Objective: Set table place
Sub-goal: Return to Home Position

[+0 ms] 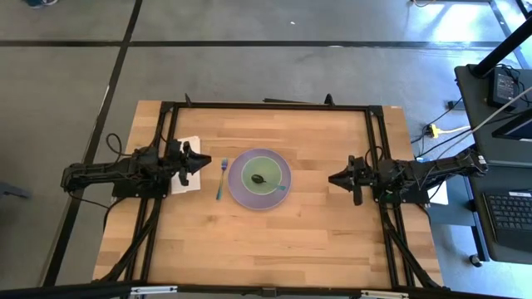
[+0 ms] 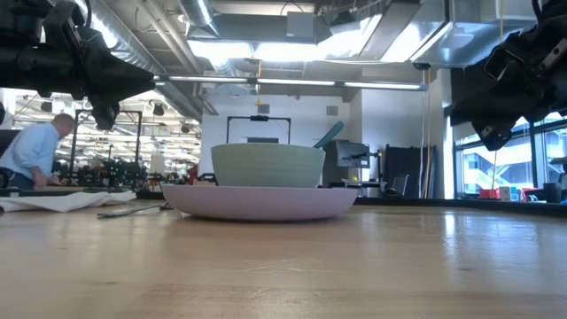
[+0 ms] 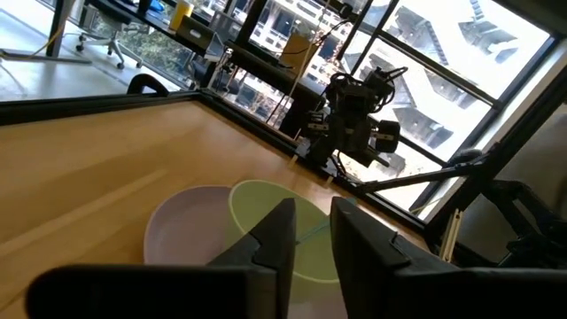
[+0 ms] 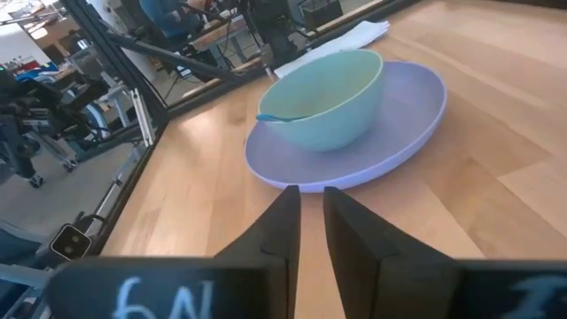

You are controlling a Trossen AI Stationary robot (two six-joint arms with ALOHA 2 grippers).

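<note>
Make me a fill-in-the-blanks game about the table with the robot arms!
1. The green bowl sits on the purple ______.
2. The blue fork lies between the plate and the white ______.
3. A teal ______ rests inside the bowl.
4. Neither the left tool nor the right tool holds ______.

Missing words: plate; napkin; spoon; anything

Wooden table (image 1: 316, 224): plate (image 1: 279, 193), fork (image 1: 221, 178), napkin (image 1: 184, 184).

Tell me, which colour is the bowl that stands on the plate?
The bowl is light green; the right wrist view shows it best, on the lilac plate.
</note>
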